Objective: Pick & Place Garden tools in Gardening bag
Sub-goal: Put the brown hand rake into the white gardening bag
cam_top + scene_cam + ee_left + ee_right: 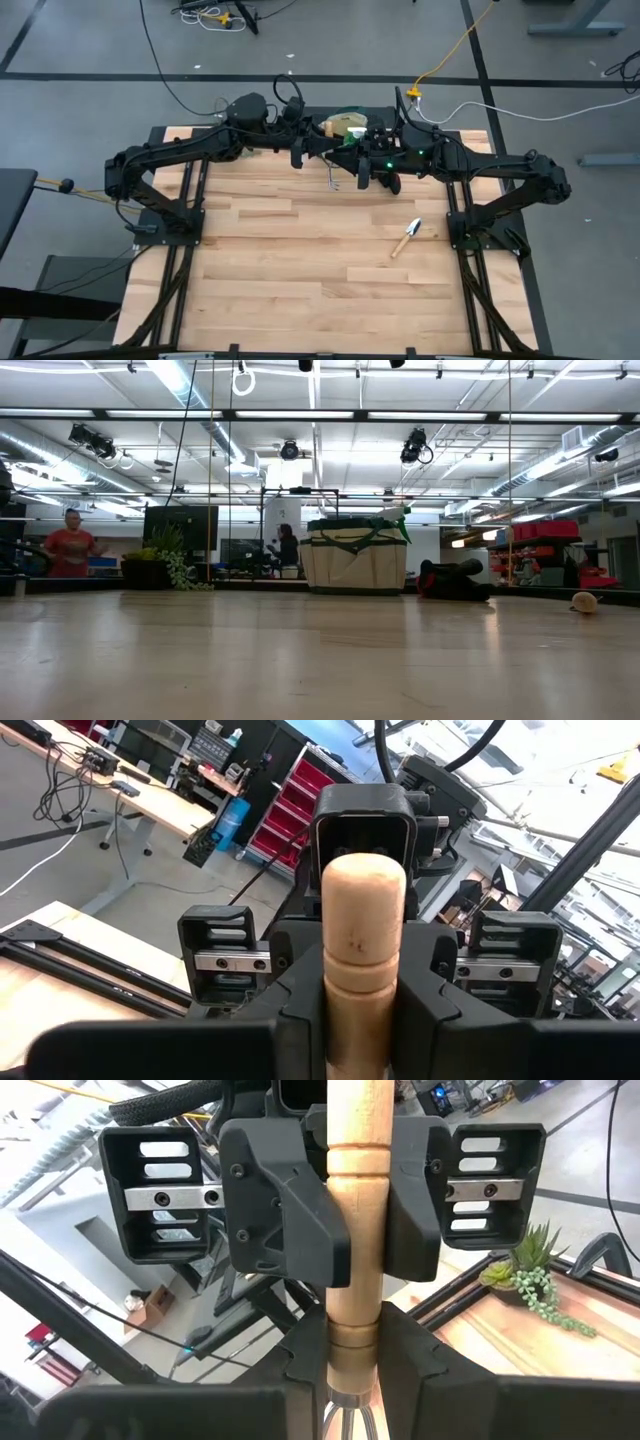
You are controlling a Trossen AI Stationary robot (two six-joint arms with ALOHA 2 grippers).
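- Both arms meet at the far edge of the worktop [300, 260], just in front of the gardening bag [345, 126], which stands upright there, beige with dark green trim.
- Between them they hold the hand rake [334, 176] by its wooden handle [362, 945], one grip at each end of it.
- The left gripper [362, 1010] has its fingers [300, 1020] drawn in snug against both sides of the handle near its rounded end.
- The right gripper [352, 1355] has its fingers [305, 1355] clamped on the same handle lower down, close to where the metal prongs begin; those wire tines show pale over the wood in the view from above.
- The trowel [405, 238] lies flat on the worktop well apart from the arms, toward the right side, silvery blade pointing away from the near edge.
- The red-and-black glove [452, 580] lies on the worktop just beside the bag.
- A small leafy plant [530, 1275] sits at the worktop's far left corner.
- A person in a red top [70, 545] stands in the room beyond.
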